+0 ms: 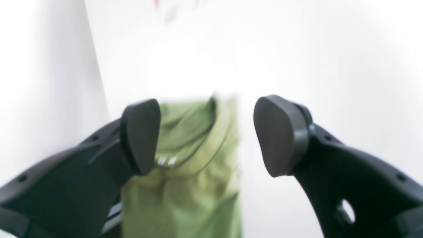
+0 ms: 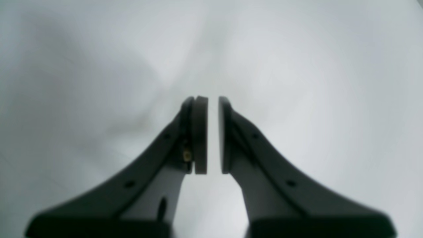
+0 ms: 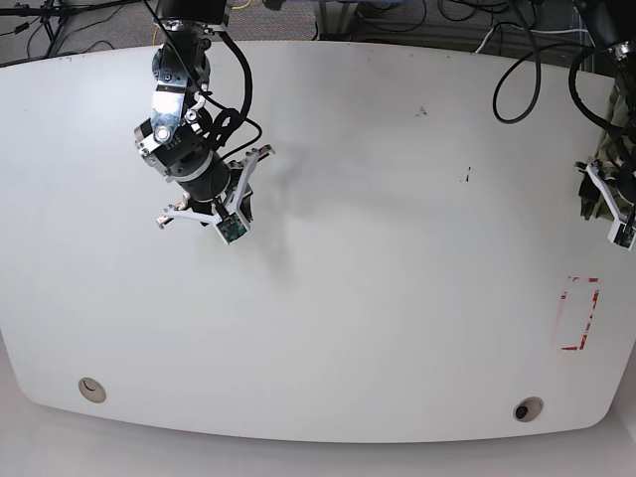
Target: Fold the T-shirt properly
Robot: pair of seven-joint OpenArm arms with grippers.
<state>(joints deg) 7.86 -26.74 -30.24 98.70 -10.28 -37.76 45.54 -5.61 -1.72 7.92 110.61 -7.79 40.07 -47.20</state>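
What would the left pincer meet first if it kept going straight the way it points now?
Most likely the T-shirt: the left wrist view shows the left pincer open, with the green cloth and its collar between and beyond the pads. The picture is blurred, so how far off the cloth lies is unclear.

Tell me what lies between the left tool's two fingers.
In the left wrist view, the open left tool frames the green T-shirt beyond it, collar showing, with bare white surface beside the shirt. Whether the fingers touch the cloth cannot be told.

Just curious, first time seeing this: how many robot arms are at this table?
2. One arm is over the table's far left; the other is at its right edge. Nothing suggests a hidden third.
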